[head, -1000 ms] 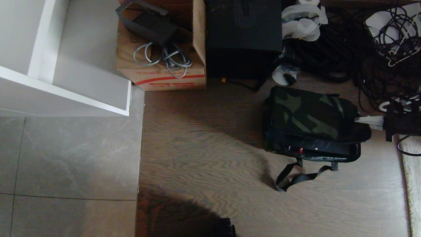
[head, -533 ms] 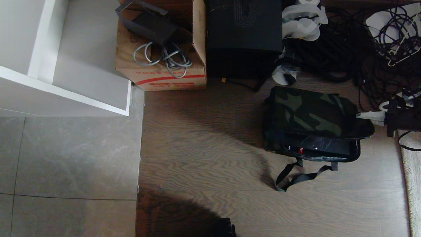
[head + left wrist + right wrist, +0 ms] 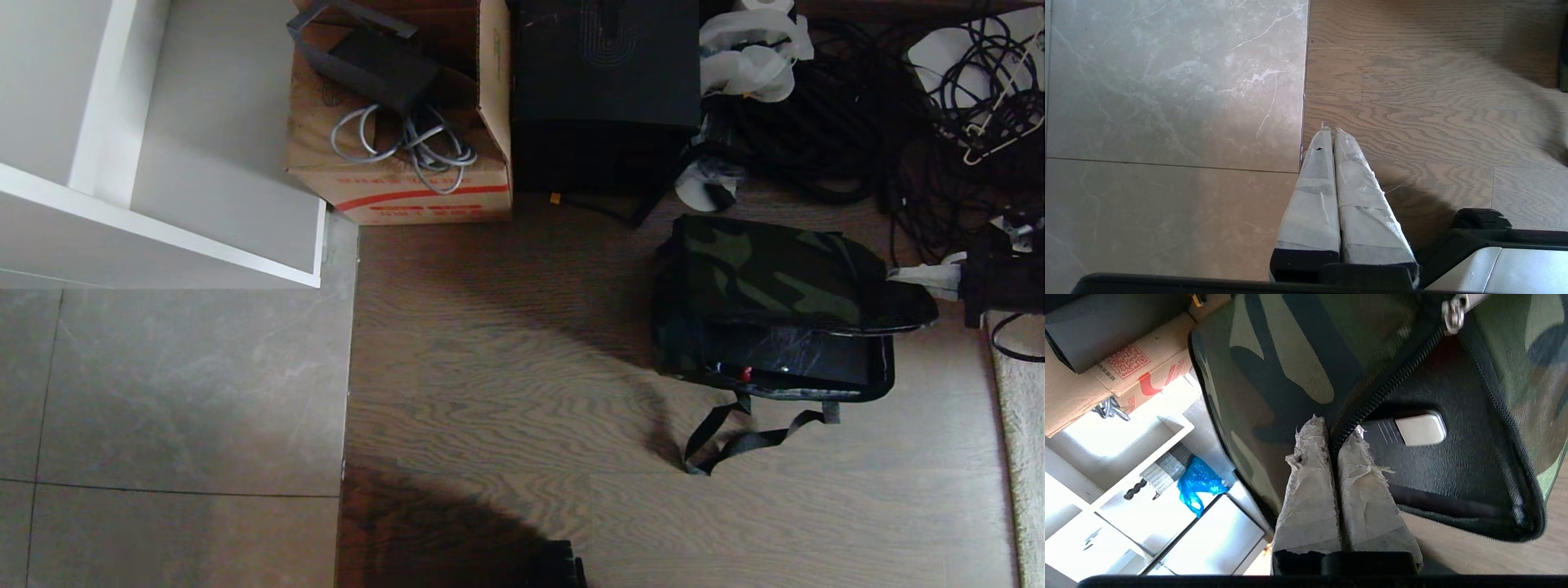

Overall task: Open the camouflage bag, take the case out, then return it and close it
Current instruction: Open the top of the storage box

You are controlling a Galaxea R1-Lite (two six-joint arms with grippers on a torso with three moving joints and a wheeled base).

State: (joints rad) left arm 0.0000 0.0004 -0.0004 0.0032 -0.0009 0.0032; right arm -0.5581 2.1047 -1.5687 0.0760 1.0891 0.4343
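The camouflage bag (image 3: 775,278) lies on the wooden floor, in front of the tall black box (image 3: 604,90), and its top flap is lifted, so the opening step is in hand. The right hand (image 3: 1337,430) has its fingers pressed together on the flap's zipper edge. The case (image 3: 800,355) lies inside the bag, under the flap. Next, I judge, the flap must fold fully back, freeing the case handle. The left hand (image 3: 1331,130), fingers together, hangs over the floor, well apart from the bag.
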